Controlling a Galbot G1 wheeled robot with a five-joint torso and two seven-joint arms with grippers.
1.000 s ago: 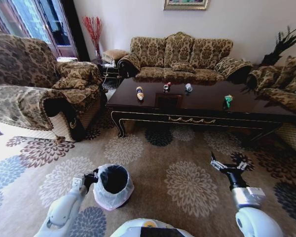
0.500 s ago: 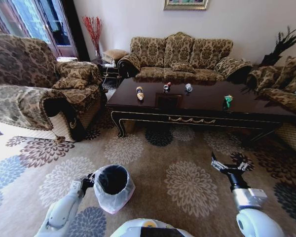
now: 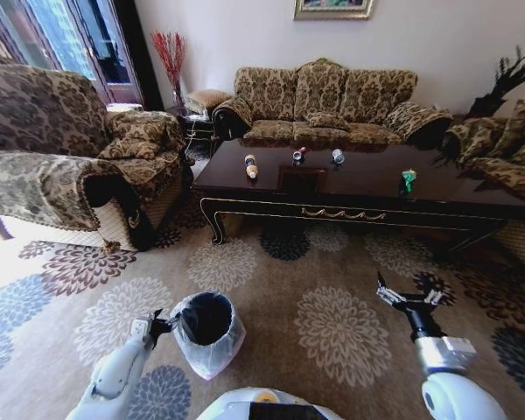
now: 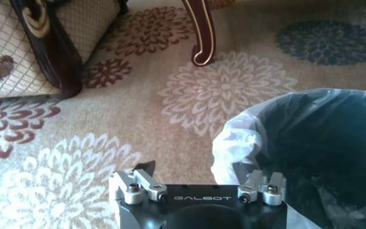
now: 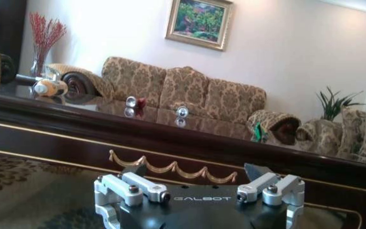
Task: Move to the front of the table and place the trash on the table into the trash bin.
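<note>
A: Where was the trash?

B: 4 light pieces lay on the worktop (image 3: 472,197): tube (image 3: 249,165), can (image 3: 338,156), wrapper (image 3: 408,178). The can looked slippery; grip its middle.

A: The claws?

B: Left claw (image 4: 198,177) open at the bin (image 3: 206,331) rim; right claw (image 3: 409,297) open, empty.

trash bin (image 4: 310,143) cut off by frame edge.

From our head we look forward and down across the carpet to the table (image 3: 350,188). Our left wrist view faces steeply down, close over the trash bin (image 4: 323,152); our right wrist view looks level and low at the table's front edge, shared with the head view.
</note>
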